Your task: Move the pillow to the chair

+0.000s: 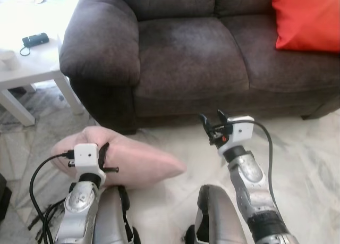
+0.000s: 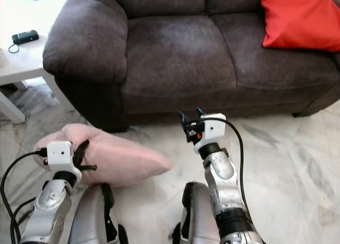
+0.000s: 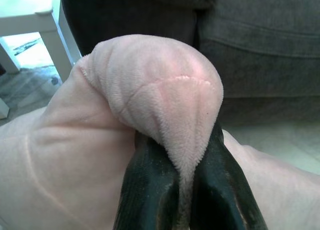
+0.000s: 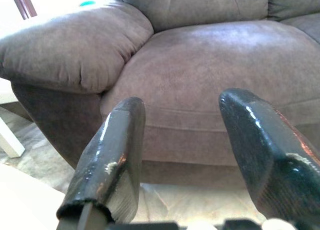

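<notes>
A pale pink plush pillow (image 1: 139, 161) hangs above the marble floor in front of the dark grey sofa (image 1: 186, 58). My left gripper (image 1: 102, 160) is shut on a fold of the pillow (image 3: 150, 94); the two black fingers (image 3: 150, 190) pinch the fabric between them. My right gripper (image 1: 212, 122) is held up in front of the sofa's base, open, with nothing between its fingers (image 4: 112, 160).
An orange-red cushion (image 1: 308, 18) rests on the sofa's right seat. A white side table (image 1: 24, 63) with a dark small device (image 1: 35, 40) stands left of the sofa arm. Black cables (image 1: 42, 217) trail by my left side. Pale marble floor (image 1: 308, 159) lies to the right.
</notes>
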You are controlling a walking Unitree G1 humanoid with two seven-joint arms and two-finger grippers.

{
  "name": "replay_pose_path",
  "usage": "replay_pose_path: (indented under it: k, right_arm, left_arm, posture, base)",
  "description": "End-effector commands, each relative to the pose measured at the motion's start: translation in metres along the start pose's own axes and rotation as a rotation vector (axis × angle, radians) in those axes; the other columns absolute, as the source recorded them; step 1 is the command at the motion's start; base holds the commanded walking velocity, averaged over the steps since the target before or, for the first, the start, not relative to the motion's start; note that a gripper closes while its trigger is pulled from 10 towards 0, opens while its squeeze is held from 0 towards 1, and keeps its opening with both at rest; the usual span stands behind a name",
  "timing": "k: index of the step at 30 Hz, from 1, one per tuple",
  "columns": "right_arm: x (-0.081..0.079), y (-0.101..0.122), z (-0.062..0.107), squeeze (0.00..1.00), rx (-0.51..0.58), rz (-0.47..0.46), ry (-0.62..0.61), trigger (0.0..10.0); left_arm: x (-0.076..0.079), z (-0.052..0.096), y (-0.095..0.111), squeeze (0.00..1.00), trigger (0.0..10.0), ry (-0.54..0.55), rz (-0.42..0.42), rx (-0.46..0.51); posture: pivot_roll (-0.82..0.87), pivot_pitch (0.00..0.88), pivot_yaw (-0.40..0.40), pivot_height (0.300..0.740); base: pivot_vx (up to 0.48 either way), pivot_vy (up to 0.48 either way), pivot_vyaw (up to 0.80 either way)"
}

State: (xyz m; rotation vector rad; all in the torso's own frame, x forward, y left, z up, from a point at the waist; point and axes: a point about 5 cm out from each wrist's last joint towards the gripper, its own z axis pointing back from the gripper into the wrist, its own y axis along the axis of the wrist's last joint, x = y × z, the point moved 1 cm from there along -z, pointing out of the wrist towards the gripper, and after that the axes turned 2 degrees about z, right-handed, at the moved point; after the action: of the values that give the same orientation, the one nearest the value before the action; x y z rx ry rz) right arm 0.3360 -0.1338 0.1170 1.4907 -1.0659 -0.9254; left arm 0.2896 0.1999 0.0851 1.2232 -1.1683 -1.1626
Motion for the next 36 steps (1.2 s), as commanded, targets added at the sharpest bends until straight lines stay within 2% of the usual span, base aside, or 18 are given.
replay_pose_path:
  k: [1, 9, 36]
  right_arm:
    - [0.0007, -0.002, 0.001, 0.0, -0.006, -0.002, -0.005, 10.0]
    - [-0.0013, -0.0027, 0.0013, 0.0, -0.007, -0.005, -0.003, 10.0]
    - [-0.0031, -0.0036, 0.0011, 0.0, -0.001, -0.021, -0.006, 10.0]
  left_arm:
    - [0.0004, -0.0029, 0.0233, 0.0, 10.0, -0.01, -0.032, 0.102]
    - [0.0004, -0.0035, 0.0247, 0.0, 10.0, -0.016, -0.035, 0.102]
    - [0.0036, -0.0055, 0.0303, 0.0, 10.0, -0.041, -0.034, 0.113]
  posture:
    - [0.1, 0.147, -0.017, 0.608]
    - [0.1, 0.149, -0.014, 0.649]
    - [0.1, 0.145, -0.009, 0.649]
  base:
    - [0.0, 0.0, 0.0]
    - [0.0, 0.0, 0.0]
    - [0.0, 0.0, 0.0]
